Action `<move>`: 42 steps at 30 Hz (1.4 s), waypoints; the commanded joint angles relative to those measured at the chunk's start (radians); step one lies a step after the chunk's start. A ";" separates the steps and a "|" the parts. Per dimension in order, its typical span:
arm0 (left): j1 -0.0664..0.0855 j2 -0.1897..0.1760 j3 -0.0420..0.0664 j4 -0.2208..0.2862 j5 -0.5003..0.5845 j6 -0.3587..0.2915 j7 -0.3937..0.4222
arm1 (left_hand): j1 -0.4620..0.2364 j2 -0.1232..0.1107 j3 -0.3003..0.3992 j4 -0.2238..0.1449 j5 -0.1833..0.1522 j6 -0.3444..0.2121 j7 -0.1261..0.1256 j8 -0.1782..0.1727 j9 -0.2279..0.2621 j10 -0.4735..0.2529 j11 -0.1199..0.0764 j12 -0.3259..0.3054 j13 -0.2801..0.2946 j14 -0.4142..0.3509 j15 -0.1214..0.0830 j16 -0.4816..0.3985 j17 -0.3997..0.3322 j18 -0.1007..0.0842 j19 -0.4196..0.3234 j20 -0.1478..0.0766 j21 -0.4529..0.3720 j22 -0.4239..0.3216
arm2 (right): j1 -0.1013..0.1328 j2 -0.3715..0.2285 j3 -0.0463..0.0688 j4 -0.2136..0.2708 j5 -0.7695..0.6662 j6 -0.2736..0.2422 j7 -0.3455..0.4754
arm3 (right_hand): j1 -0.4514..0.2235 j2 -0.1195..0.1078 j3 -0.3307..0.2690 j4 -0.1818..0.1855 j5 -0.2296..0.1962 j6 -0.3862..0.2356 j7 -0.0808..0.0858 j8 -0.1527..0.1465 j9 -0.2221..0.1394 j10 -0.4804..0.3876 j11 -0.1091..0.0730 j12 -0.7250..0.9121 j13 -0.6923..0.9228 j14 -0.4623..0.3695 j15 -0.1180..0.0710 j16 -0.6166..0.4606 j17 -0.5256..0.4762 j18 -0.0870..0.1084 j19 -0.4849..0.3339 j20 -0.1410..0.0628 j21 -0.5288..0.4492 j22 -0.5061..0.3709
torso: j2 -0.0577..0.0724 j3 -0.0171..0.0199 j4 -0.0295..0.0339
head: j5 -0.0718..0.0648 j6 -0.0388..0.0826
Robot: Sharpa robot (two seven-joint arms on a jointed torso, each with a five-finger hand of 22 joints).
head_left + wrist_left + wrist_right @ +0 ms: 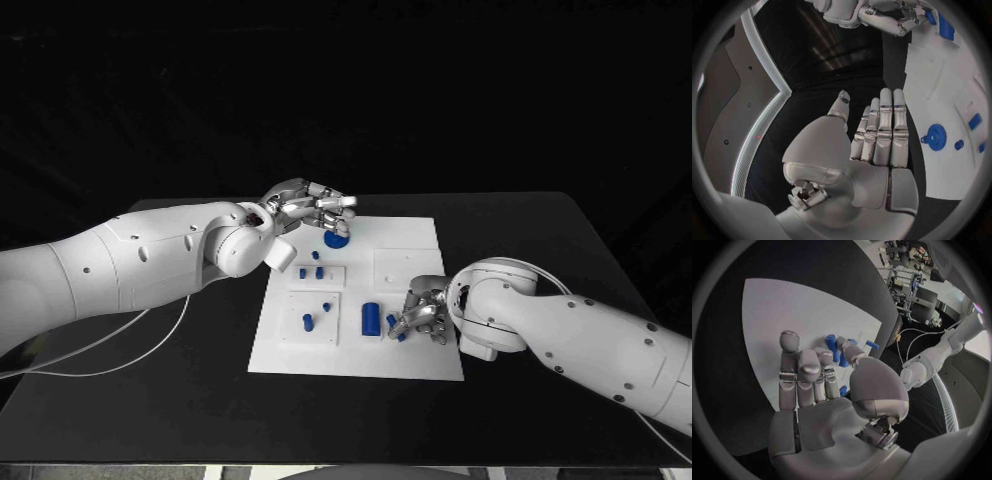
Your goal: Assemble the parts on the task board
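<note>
One white task board (411, 250) on one black table (173, 385) — about seven blue parts on it, among them one round blue gear (336, 239) — and two silver hands.

A big black table (173, 400) stands in a very dark room. All around the table it is black, like a dark curtain. A thin white cable (108, 350) lies on the table near its left edge. Past one side of the table, a lit workbench (911, 260) holds a clutter of gear.
</note>
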 commanded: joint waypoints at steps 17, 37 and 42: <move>0.000 0.002 0.001 0.002 -0.009 0.009 0.003 | 0.003 0.005 0.003 -0.004 -0.002 -0.003 0.000 0.005 -0.001 -0.005 -0.001 -0.001 0.001 -0.007 0.001 -0.001 -0.001 -0.004 -0.003 0.001 -0.003 -0.001 | -0.007 -0.001 -0.006 -0.007 0.037 0.033 -0.001 | -0.067 -0.036 -0.039 0.179 -0.248 -0.012 0.001 0.005 -0.022 -0.011 -0.001 -0.022 -0.011 -0.008 -0.008 -0.024 -0.002 -0.015 0.014 -0.017 -0.034 0.045 | -0.001 0.0010 0.0006 | 0.002 -0.001; 0.000 0.001 0.001 0.001 -0.011 0.009 0.000 | 0.003 0.006 0.002 -0.006 -0.005 -0.003 0.000 0.005 -0.001 -0.005 -0.002 -0.001 0.001 -0.006 0.001 -0.001 -0.001 -0.004 -0.003 0.001 -0.003 -0.001 | -0.007 -0.015 -0.006 0.007 0.046 0.005 0.038 | -0.038 -0.065 -0.092 0.234 -0.250 -0.009 0.002 0.006 -0.036 -0.008 -0.002 -0.033 -0.003 -0.006 -0.011 -0.036 0.007 -0.021 0.019 -0.023 -0.051 0.046 | 0.000 0.0008 0.0020 | 0.000 0.000; 0.000 0.000 0.001 0.001 -0.012 0.011 0.000 | 0.003 0.005 0.002 -0.007 -0.007 -0.004 0.000 0.004 -0.001 -0.005 -0.001 -0.001 0.001 -0.007 0.001 -0.001 -0.001 -0.004 -0.003 0.001 -0.003 -0.001 | -0.017 -0.042 -0.003 0.042 0.045 -0.004 0.050 | -0.022 -0.077 -0.114 0.238 -0.250 -0.007 0.003 0.005 -0.037 -0.007 -0.001 -0.037 -0.002 -0.005 -0.011 -0.041 0.008 -0.021 0.020 -0.023 -0.056 0.046 | 0.001 0.0008 0.0030 | -0.001 0.000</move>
